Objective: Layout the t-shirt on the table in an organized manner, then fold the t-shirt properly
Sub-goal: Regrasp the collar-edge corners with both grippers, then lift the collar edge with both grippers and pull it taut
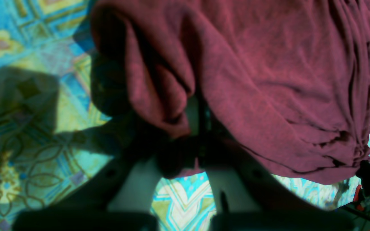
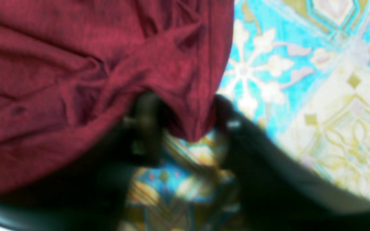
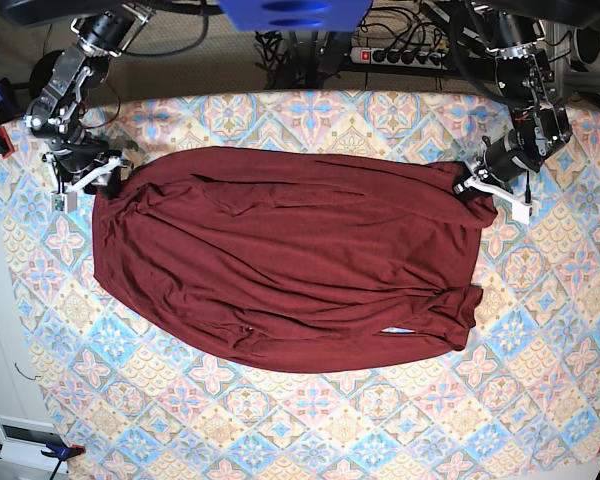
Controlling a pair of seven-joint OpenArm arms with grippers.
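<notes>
one t-shirt (image 3: 280, 260), one table (image 3: 540, 400), two arms, one power strip (image 3: 400, 55)

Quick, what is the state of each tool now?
Left tool: closed on the t-shirt.
Right tool: closing on the t-shirt.

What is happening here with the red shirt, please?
A two-armed robot is laying out the t-shirt on the table. The left gripper pinches a far corner and the right gripper is closing on the other, the shirt stretched between them. It lies mostly spread, with wrinkles. No fold has been made yet.
</notes>
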